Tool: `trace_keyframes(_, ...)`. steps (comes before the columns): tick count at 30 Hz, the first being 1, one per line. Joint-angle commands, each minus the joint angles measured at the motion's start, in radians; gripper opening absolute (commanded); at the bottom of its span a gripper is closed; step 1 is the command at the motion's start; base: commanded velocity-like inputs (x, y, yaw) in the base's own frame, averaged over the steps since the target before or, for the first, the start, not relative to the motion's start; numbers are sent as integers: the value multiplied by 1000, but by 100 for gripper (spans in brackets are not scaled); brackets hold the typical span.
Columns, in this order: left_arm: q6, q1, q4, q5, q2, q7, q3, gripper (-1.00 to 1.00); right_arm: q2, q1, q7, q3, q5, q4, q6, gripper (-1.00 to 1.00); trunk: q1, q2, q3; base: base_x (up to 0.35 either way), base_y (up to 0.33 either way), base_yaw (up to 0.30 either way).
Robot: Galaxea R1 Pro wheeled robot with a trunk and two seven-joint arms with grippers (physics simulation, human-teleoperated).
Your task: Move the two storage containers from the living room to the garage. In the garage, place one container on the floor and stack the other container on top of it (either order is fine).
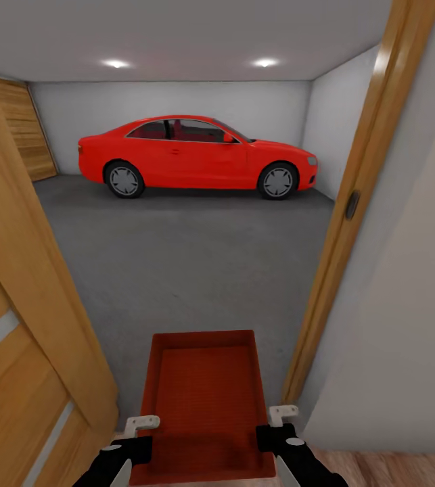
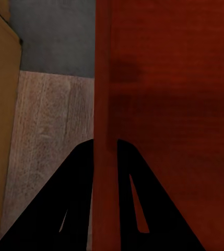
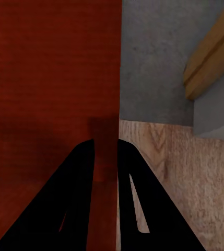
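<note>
Garage ahead thru an open doorway: grey-white walls, two round ceiling lights, dark grey concrete floor. Storage container, orange-red, open top, held level low in front of robot, right at the threshold, far end over the concrete. Left tool clamped on container's left wall; left wrist view shows the wall pinched btwn both fingers. Right tool clamped on right wall, same grip w/ fingers either side of the rim. Wooden door at left, door frame at right. Red car parked sideways by far wall, wooden-slat door far left. Light wood planks under the tools.
</note>
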Motion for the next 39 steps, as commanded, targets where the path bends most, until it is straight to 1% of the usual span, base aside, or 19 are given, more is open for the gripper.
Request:
trace_keyframes(1,-1,-1,-35,24,1,9,-9,-100,-1,0,-5,8,-19,0,4,-100,0,0,-1,84,81,-2)
trace_keyframes(10,0,-1,-35,24,1,9,-9,-100,-1,0,-5,8,-19,0,4,-100,0,0,-1,71,23,0)
trace_keyframes(25,-1,-1,-35,24,1,9,-9,-100,-1,0,-5,8,-19,0,4,-100,0,0,-1,282,1,0)
trace_keyframes(39,0,-1,-35,24,1,9,-9,-100,-1,0,-5,8,-19,0,4,-100,0,0,-1,51,3,0)
